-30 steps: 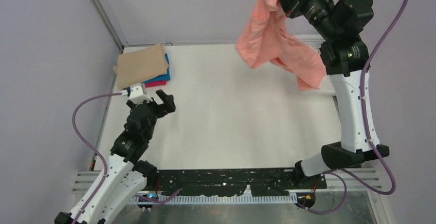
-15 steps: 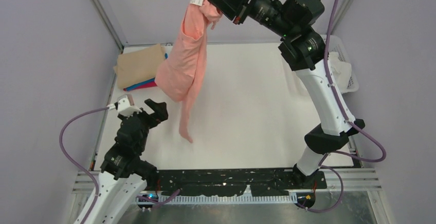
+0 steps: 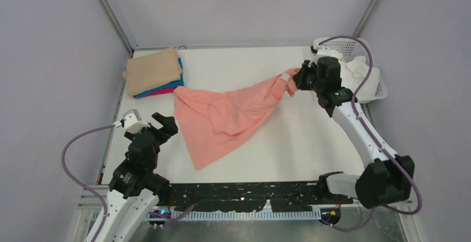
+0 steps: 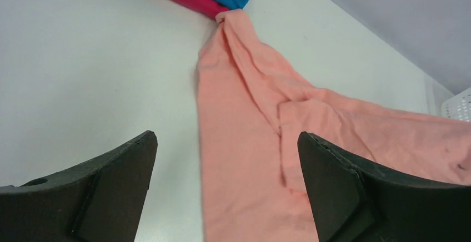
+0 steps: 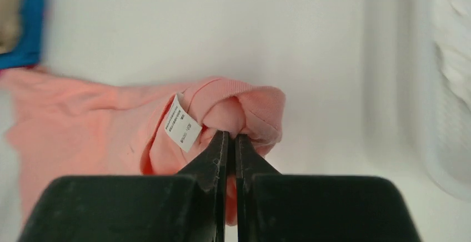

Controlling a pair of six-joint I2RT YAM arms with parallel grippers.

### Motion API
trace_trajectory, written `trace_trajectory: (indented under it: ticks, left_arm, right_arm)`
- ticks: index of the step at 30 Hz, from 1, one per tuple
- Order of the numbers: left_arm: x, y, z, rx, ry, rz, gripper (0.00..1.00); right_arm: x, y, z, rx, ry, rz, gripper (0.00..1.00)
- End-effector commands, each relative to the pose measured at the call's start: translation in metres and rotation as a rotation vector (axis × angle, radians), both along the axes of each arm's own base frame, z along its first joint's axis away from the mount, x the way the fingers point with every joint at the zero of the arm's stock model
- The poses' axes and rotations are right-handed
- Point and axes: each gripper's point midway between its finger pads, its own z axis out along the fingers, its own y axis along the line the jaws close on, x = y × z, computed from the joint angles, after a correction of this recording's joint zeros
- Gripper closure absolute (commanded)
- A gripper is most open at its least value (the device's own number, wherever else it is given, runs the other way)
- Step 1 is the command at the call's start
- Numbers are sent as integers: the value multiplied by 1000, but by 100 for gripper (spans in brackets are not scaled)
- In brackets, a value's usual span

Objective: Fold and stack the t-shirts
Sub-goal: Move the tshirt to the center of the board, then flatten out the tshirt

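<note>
The right pincer (image 3: 300, 79) clamps the collar of the salmon-pink t-shirt (image 3: 222, 114), which lies lengthwise toward the gaping left pincer (image 3: 151, 122), nearer its loose hem.

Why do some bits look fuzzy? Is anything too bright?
Right wrist view: past the right claw, the white basket washes out pale and fuzzy. Left wrist view: the left claw is dark with no detail, and the pink shirt is crisp. Top view: even light, no glare.
</note>
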Motion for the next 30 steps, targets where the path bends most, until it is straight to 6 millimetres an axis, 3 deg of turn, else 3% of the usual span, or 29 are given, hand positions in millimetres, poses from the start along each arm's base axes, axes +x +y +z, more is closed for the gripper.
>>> trace_trajectory:
  ticks: [1,2,4,5,7,12,13,14,15,16,17,18,19,20,24,26,30]
  left_arm:
    - [16,-5,-5,-10,15,23,0]
    - [20,-8,-8,-4,32,15,0]
    - [28,-14,-11,7,68,2,0]
    - [31,-16,-15,21,100,1,0]
    - [35,-19,-21,45,149,-10,0]
    - [50,-33,-24,46,183,-54,0]
    - [54,-36,-23,48,178,-64,0]
    - [60,-38,-21,49,172,-71,0]
    - [65,-39,-19,49,169,-76,0]
    - [72,-40,-17,42,166,-84,0]
    - [80,-41,-15,25,169,-93,0]
    - [88,-45,-13,3,175,-119,0]
    - [98,-49,-10,-15,176,-147,0]
    - [110,-54,-5,-33,179,-171,0]
    - [156,-63,-20,-16,314,-203,0]
    - [178,-73,-29,0,371,-240,0]
    - [218,-72,-50,17,454,-206,1]
  right_arm:
    - [25,-110,-92,-178,214,-392,94]
    - [27,-120,-97,-220,231,-430,93]
    - [35,-144,-103,-305,276,-540,83]
    - [41,-153,-102,-336,292,-590,56]
    - [47,-155,-99,-351,316,-599,31]
    - [32,-140,-82,-356,271,-572,4]
    - [25,-132,-69,-362,228,-571,1]
    - [19,-127,-70,-374,224,-559,3]
    - [12,-111,-59,-375,185,-523,3]
    - [6,-101,-64,-378,190,-485,4]
    - [-1,-77,-60,-361,167,-415,4]
    - [-10,-46,-65,-334,157,-305,4]
    - [-15,-28,-70,-315,154,-248,4]
    - [-26,6,-80,-299,146,-130,4]
    - [-64,98,-115,-291,193,166,4]
    - [-78,132,-130,-297,211,260,4]
    - [-83,156,-153,-381,227,279,5]
